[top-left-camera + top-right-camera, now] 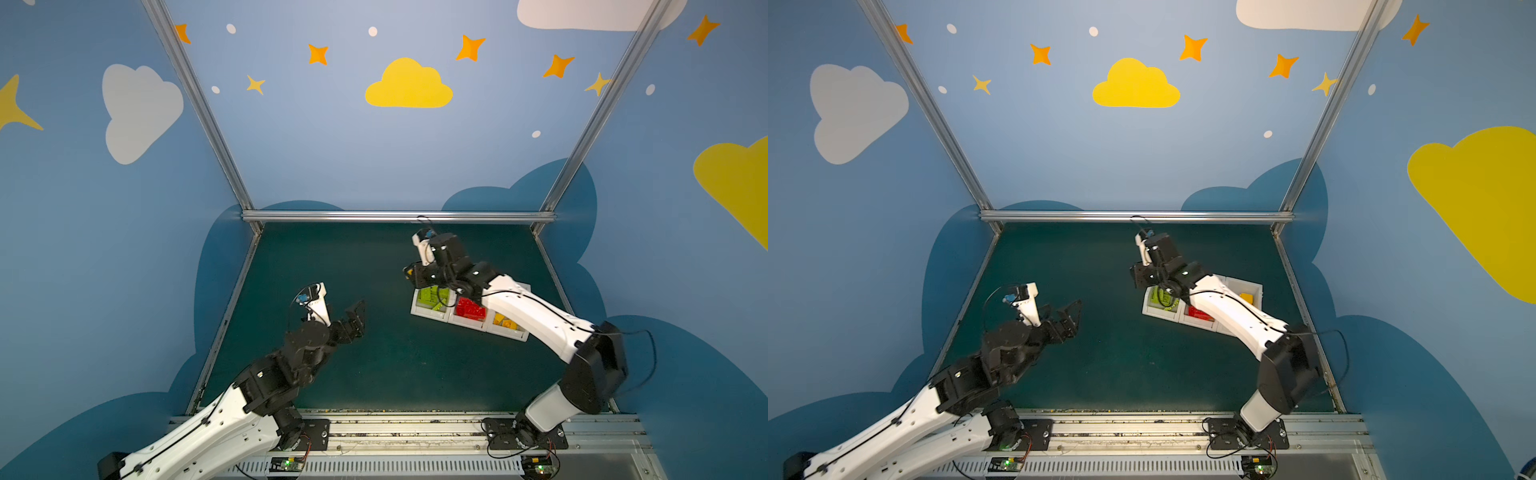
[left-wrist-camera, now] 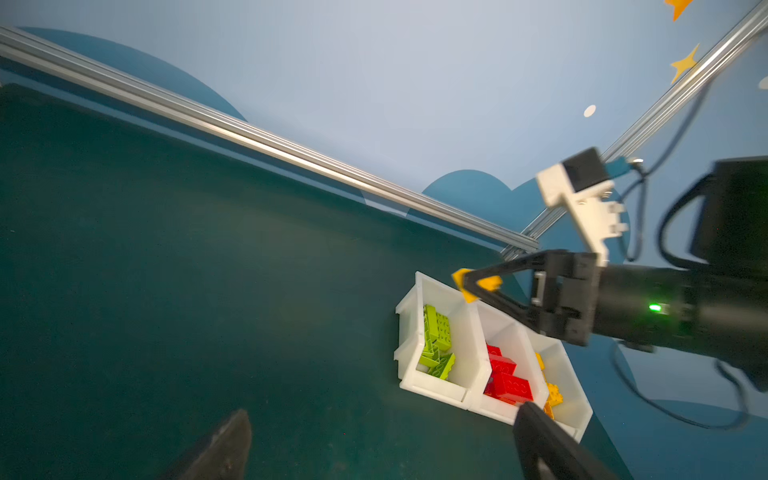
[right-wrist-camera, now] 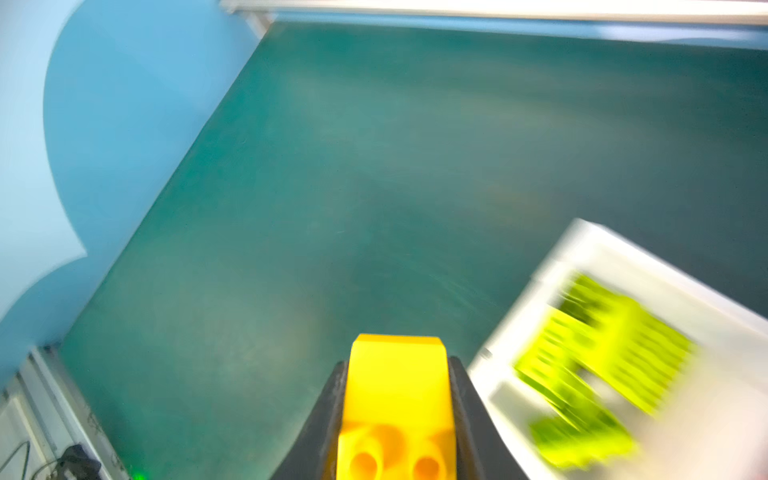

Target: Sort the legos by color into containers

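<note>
Dark green mat (image 1: 374,365) covers the table, boxed in by blue walls (image 1: 332,158) painted with clouds and stars. Right of centre in both top views stands a row of three joined white bins (image 1: 430,316). Green bricks (image 2: 436,336) fill the end nearest the frame's middle, red bricks (image 2: 507,380) the middle one, and yellow bricks (image 2: 552,392) the end toward the lower right. The right gripper (image 2: 473,286) hangs above the green end of the row, clamped on a single yellow brick (image 3: 397,386). The right wrist view shows its two jaws pressing the brick's flat opposite sides, with the round hollows of one face turned to the camera. The left gripper (image 1: 355,319) hovers over bare mat left of centre, jaws spread wide and holding nothing. No loose brick shows on the mat in the top views. Such a brick should be light, hard and stiff, with glossy sides that could slip if pinched on a slope or a corner, so the flat parallel sides are the place to hold it, as here. It is not fragile and could be let fall from just above its bin, though it may bounce off the bricks already there. By my reading it has yet to be carried along the row to the yellow end.
</note>
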`<state>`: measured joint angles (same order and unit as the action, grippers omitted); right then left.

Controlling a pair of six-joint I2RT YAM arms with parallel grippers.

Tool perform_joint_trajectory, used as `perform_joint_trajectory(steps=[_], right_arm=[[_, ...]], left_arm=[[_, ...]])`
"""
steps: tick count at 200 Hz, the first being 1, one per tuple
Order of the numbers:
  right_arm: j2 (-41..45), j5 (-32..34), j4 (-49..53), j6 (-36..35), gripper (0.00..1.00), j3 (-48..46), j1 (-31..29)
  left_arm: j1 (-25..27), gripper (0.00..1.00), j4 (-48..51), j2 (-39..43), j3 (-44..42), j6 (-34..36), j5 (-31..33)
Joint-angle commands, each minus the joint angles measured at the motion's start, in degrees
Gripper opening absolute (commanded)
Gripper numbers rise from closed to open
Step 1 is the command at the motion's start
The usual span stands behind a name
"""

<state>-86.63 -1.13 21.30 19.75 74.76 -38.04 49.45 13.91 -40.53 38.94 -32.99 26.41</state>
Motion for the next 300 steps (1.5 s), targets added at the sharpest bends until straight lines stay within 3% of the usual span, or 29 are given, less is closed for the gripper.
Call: perform_joint_trajectory(steps=[1,52,97,125,164,192,218,257,280,300], right_arm=[[8.8,0.6,4.7,2.6,0.26,-6.6,6.9],[20.5,-4.6,6.3,6.3,0.26,-19.7,33.5],[19.2,-7.4,2.7,7.0,0.29,-25.4,43.9],[14.6,-7.9,1.4,5.4,0.37,-25.0,45.1],[10.4,-6.9,0.1,5.3,0.77,-23.2,45.6],[12.5,-4.5,-0.9,3.5,0.92,-23.8,45.8],[15.0,0.1,-7.6,0.7,0.96,-28.9,45.5],[21.0,4.1,-33.5,-11.3,0.96,-45.6,40.5],[20.1,5.4,-42.1,-15.2,0.96,-49.8,38.8],[17.3,6.0,-49.6,-16.7,0.96,-52.5,38.2]], left_arm=[[-2.5,0.97,-3.4,-6.8,2.0,-3.3,-5.7],[-5.5,0.98,-5.5,-16.9,2.8,-5.4,-9.7],[-8.8,1.00,-2.7,-18.7,3.1,-6.1,-10.3],[-11.0,1.00,-0.8,-18.1,2.5,-7.2,-9.0],[-15.5,1.00,1.7,-16.5,1.7,-9.7,-6.0],[-19.5,1.00,7.0,-14.6,3.7,-9.3,-2.5],[-24.0,1.00,7.7,-13.6,2.9,-5.4,0.8],[-29.7,1.00,-6.0,-10.6,-5.6,10.4,6.4],[-35.5,1.00,-16.3,-12.0,-10.9,17.6,5.0],[-41.6,1.00,-21.1,-16.0,-12.0,19.0,0.8]])
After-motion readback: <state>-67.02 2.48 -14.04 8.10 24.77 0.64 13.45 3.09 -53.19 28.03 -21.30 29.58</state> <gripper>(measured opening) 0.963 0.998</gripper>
